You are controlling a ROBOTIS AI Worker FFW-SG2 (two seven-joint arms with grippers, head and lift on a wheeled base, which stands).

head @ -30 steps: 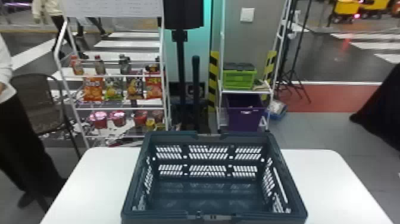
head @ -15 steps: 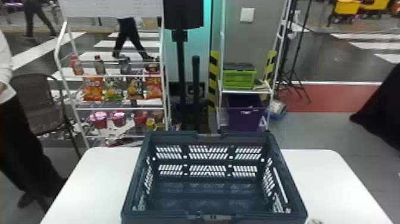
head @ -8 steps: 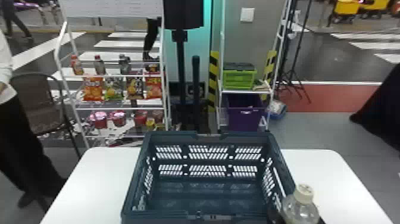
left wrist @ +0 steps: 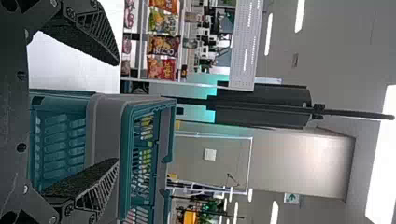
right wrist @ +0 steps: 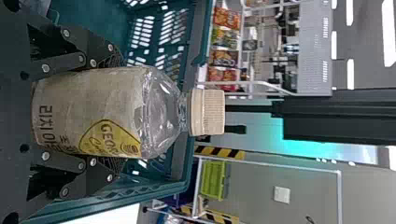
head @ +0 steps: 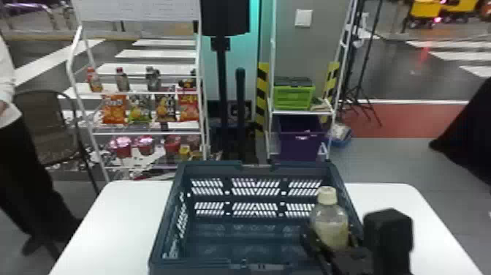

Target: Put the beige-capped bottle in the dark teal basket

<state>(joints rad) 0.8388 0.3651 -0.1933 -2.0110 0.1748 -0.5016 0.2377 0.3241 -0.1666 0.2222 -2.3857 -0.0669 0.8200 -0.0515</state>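
Note:
My right gripper [head: 330, 243] is at the right side of the dark teal basket [head: 252, 266], shut on the beige-capped bottle [head: 330, 223], which stands upright over the basket's right wall area. In the right wrist view, the gripper [right wrist: 112, 112] has its fingers on both sides of the bottle [right wrist: 159, 112], with the basket [right wrist: 187, 154] behind it. The left wrist view has my left gripper [left wrist: 116, 112] open, nothing held between its fingers, and the basket [left wrist: 107, 121] beyond them.
The basket stands on a white table [head: 106, 226]. Behind the table are a snack rack [head: 146, 130] on the left and a shelf [head: 303, 112] with a green crate [head: 293, 98] and a purple bin [head: 301, 146]. A dark pole [head: 240, 109] rises between them.
The right gripper and the bottle have come into the head view from the lower right, moving up and left to the basket's right side. The basket has stayed put.

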